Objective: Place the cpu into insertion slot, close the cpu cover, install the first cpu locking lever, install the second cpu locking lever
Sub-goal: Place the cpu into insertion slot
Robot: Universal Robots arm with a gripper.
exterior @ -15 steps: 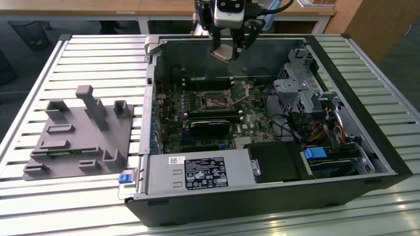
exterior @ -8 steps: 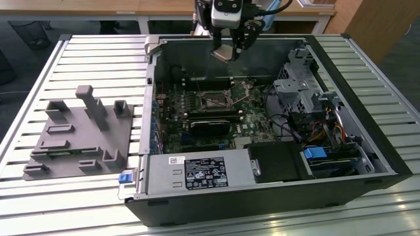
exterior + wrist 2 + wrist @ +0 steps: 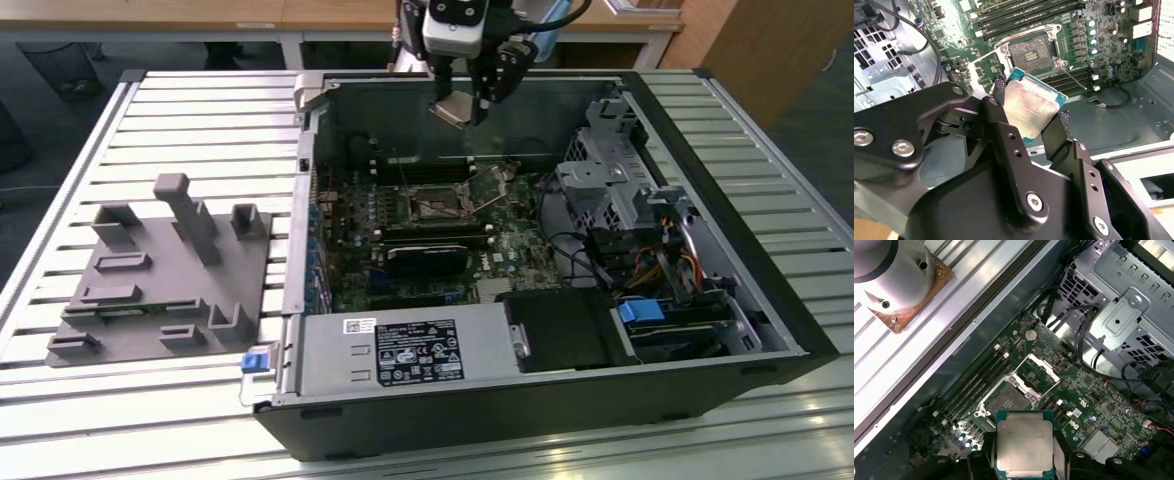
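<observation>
Cpu (image 3: 1030, 110) hangs clamped between the black jaws, which hide two of its edges, in the air over the open computer case (image 3: 534, 418). In the exterior view it is at 12 o'clock from the uncovered insertion slot (image 3: 435, 207). The cpu cover (image 3: 1037, 371) stands flipped up beside the slot. The locking levers are released.

Gripper (image 3: 1031, 102): two-finger linkage type, matte black throughout. Each of the fingers (image 3: 1006, 145) is a flat, angular bar with a row of small drilled holes and a silver socket-head screw (image 3: 1034, 201) at its pivot. Further silver screws (image 3: 903, 148) sit in the broad black link body alongside. Fingertip pads (image 3: 999, 82) are dark with a toothed edge. In the exterior view the wrist housing (image 3: 451, 25) is silver-grey with black sections, and black cables (image 3: 558, 18) loop off it
</observation>
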